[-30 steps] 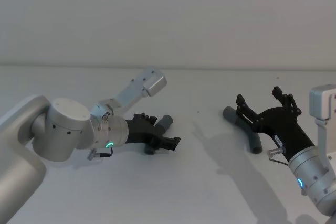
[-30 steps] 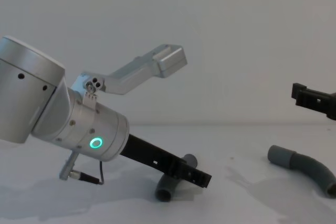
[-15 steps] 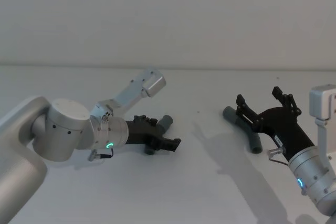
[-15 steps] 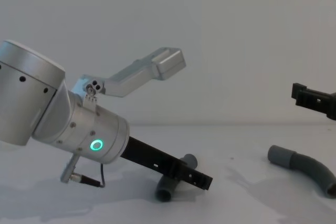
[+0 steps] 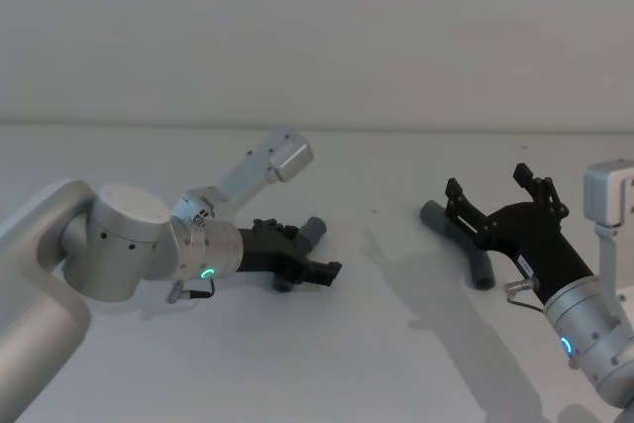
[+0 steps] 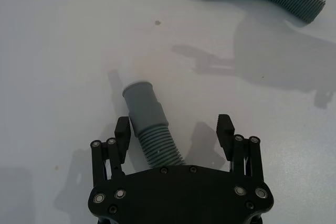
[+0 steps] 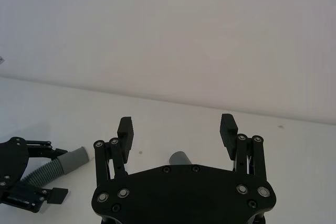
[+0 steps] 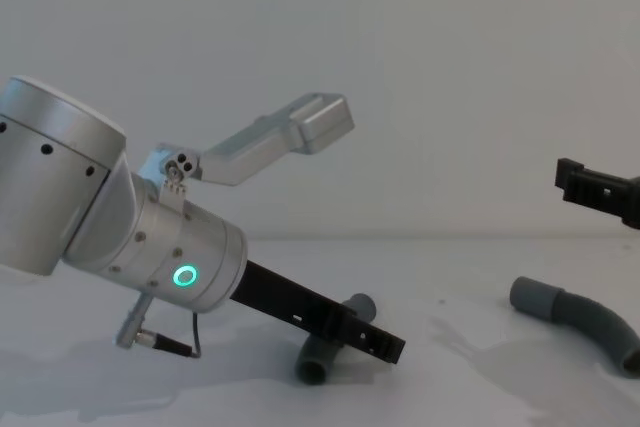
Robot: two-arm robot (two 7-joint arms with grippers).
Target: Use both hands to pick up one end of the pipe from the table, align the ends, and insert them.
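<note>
Left pipe (image 6: 152,135) lies flat on the tabletop (image 5: 347,364), left of centre. In the head view its long axis runs from near-left to far-right, and the smooth cuff (image 6: 139,99) points away from the robot and slightly rightward. Left end effector (image 6: 174,128) is low over it with fingers spread wide, straddling the ribbed section. The pipe sits just beside one finger rather than centred in the gap; contact cannot be confirmed, and nothing is gripped. Right pipe (image 8: 580,315) lies flat on the right side, well apart from the left one. It is gently curved, with one cuff toward the far-left and the other end toward the near-right. Right end effector (image 7: 177,126) hangs above the near part of that pipe, raised clear of the tabletop, fingers wide open and empty. Versus one second ago: the left arm has sunk a little, and the fingers are as wide as before. Both pipes and the right end effector are unchanged in position.
</note>
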